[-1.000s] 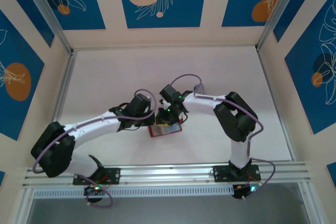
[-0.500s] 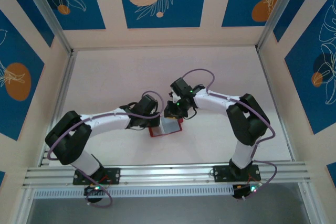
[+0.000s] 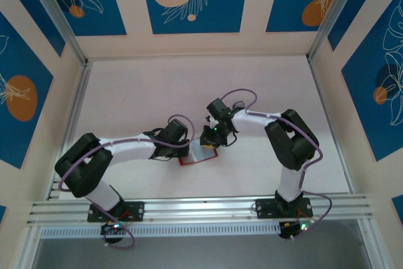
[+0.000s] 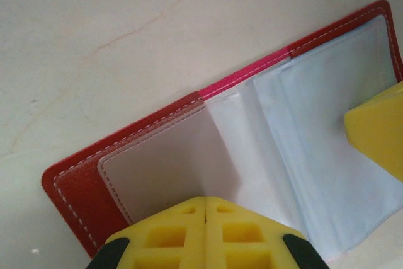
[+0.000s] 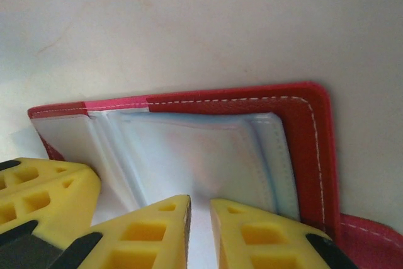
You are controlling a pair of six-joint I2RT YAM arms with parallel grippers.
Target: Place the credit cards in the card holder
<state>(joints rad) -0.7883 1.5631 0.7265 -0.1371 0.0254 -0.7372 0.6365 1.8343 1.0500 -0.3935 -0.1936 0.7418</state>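
Looking down from above, we see the card holder (image 3: 198, 155) lying open on the white table (image 3: 157, 86), inside up, a little nearer the arms than the table's middle, with both arms bent in over it. The left gripper (image 4: 205, 228) has its yellow fingers pressed flat together, their tips set on the near edge of a frosted sleeve (image 4: 164, 168) on the holder's left half (whether they press down or merely touch, we cannot tell). Around that sleeve we see the red stitched cover (image 4: 75, 187), and clear sleeves (image 4: 315, 155) fan over the right half. The right gripper (image 5: 200, 225) comes in from the other side. Its jaws stand a narrow slit apart over those clear sleeves, gripping nothing that we can make out. One of its fingers shows in the left wrist view as a yellow corner over the right-hand sleeves, so the two grippers sit close together above the holder.
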